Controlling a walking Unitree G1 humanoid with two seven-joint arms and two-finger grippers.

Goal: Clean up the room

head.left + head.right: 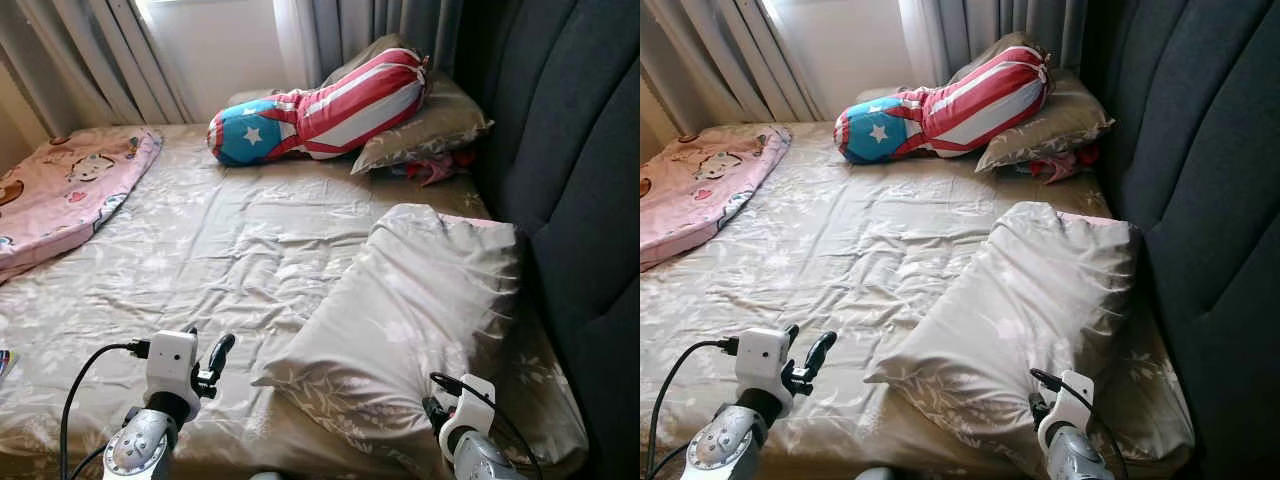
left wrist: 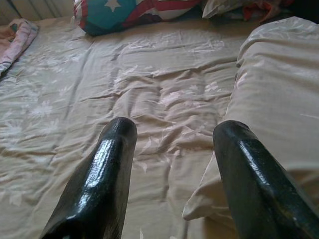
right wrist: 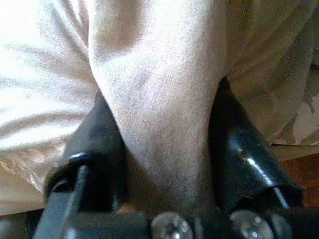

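R claw (image 3: 167,149): clamped on a fold of the near pillow (image 1: 420,330), prob. to drag it up toward the headboard (image 1: 590,200).
L claw (image 2: 172,169): fingers wide, empty, over the bed sheet (image 1: 220,260); pillow just beside it on the R.
Flag bolster (image 1: 320,105): well ahead of both claws, resting on the far pillow (image 1: 430,125).
R wrist view: shows the pinch; head views hide it.
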